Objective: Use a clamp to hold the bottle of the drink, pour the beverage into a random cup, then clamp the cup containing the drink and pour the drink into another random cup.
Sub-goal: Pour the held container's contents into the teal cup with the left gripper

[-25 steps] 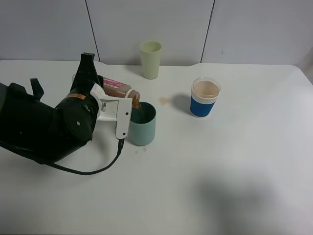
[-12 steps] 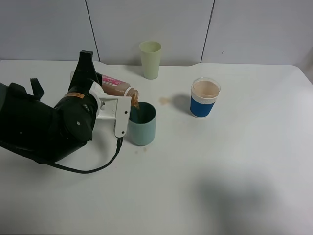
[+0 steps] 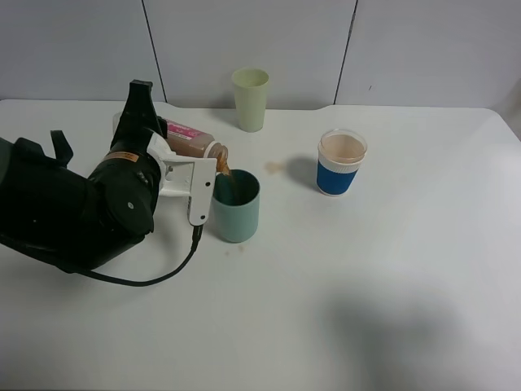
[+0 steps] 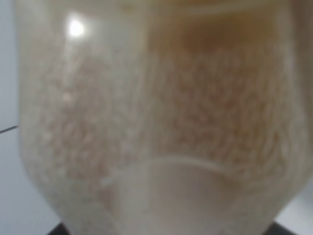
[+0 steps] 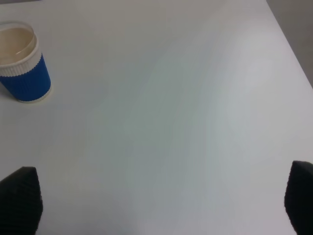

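From high up you see the bulky black left clamp (image 3: 189,167) with black fingers (image 3: 200,189) clenched on the small clear plastic bottle (image 3: 194,145), tipped over the teal-green tumbler (image 3: 237,213), brown beverage (image 3: 225,169) streaming in. Your left wrist view gives only blurred bottle. Your right wrist view shows the right clamp (image 5: 160,203) spread wide, empty, and the clear blue-banded cup (image 5: 23,73).

No legible print on the bottle (image 3: 194,144)

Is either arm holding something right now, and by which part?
The left gripper clamps the bottle by its body, neck tipped over the teal-green cup. The right gripper holds nothing.
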`<state>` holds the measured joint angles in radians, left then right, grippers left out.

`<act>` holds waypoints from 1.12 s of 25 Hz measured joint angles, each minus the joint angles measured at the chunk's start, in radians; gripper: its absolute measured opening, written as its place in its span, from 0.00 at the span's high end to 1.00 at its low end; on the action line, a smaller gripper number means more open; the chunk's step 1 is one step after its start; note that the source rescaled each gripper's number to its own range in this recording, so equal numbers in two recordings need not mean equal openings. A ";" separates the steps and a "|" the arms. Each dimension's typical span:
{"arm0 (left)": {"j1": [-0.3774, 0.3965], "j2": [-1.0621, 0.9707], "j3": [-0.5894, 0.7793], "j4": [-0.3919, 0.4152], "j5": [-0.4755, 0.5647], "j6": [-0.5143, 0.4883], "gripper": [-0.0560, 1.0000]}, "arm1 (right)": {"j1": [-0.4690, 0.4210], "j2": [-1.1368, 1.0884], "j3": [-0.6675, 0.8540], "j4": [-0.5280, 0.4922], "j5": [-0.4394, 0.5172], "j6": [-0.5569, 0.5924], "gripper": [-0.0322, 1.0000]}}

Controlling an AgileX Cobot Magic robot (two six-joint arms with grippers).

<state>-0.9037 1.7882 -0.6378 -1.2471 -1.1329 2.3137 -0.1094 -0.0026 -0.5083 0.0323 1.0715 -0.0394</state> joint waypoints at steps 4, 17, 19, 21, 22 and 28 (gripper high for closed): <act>0.000 0.000 0.000 0.000 -0.020 0.014 0.88 | 0.000 0.000 0.000 0.000 0.000 0.000 0.01; 0.000 0.000 0.000 0.002 -0.021 0.040 0.88 | 0.000 0.000 0.000 0.000 0.000 0.000 0.01; 0.000 0.000 0.000 0.002 -0.021 0.050 0.88 | 0.000 0.000 0.000 0.000 0.000 0.000 0.01; 0.000 0.000 0.000 0.003 -0.021 0.059 0.88 | 0.000 0.000 0.000 0.000 0.000 0.000 0.01; 0.000 0.000 0.000 0.003 -0.021 0.061 0.88 | 0.000 0.000 0.000 0.000 0.000 0.000 0.01; 0.000 0.000 0.000 0.015 -0.036 0.072 0.88 | 0.000 0.000 0.000 0.000 0.000 0.000 0.01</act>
<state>-0.9037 1.7882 -0.6378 -1.2317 -1.1690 2.3862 -0.1094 -0.0026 -0.5083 0.0323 1.0715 -0.0394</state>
